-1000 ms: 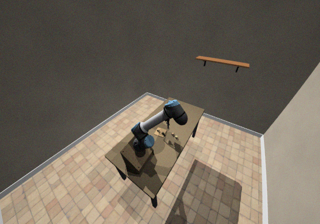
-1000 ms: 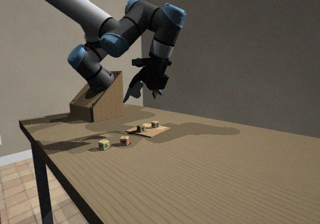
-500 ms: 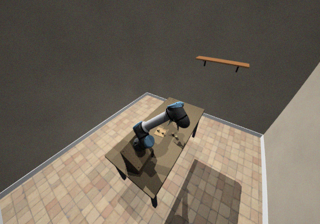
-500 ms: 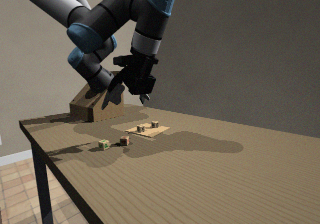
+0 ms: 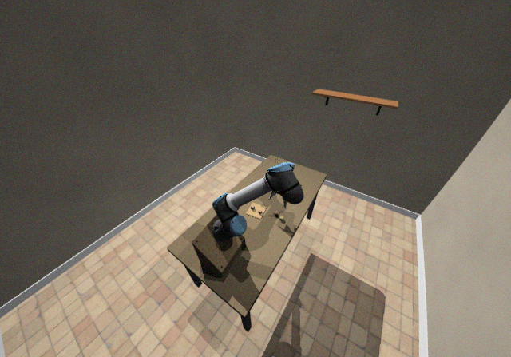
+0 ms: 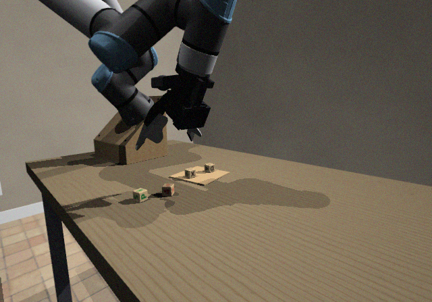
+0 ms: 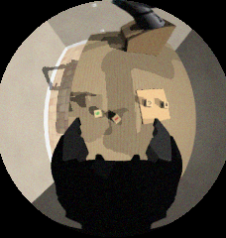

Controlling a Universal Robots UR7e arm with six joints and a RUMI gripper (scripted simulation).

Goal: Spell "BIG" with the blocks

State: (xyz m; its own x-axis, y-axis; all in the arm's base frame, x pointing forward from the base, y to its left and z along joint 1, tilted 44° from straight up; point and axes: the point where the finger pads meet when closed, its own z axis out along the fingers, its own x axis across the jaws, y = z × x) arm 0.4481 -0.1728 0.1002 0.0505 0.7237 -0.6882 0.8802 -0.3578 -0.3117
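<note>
While upright, green-lettered block [image 6: 140, 194] off-mat [image 6: 206, 179].

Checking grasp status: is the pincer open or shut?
Open. The pincer hangs above the table with fingers spread wide, nothing between them.

My station sits in a bare room, more test cell than home: tiled floor [image 5: 103, 303] in tan and pink, dark grey wall [image 5: 164, 77] with one wooden shelf [image 5: 355, 98], beige side wall [image 5: 466, 241]. A single wooden table [image 6: 279, 239] carries my arm's wedge-shaped mount [image 6: 115, 145].
</note>
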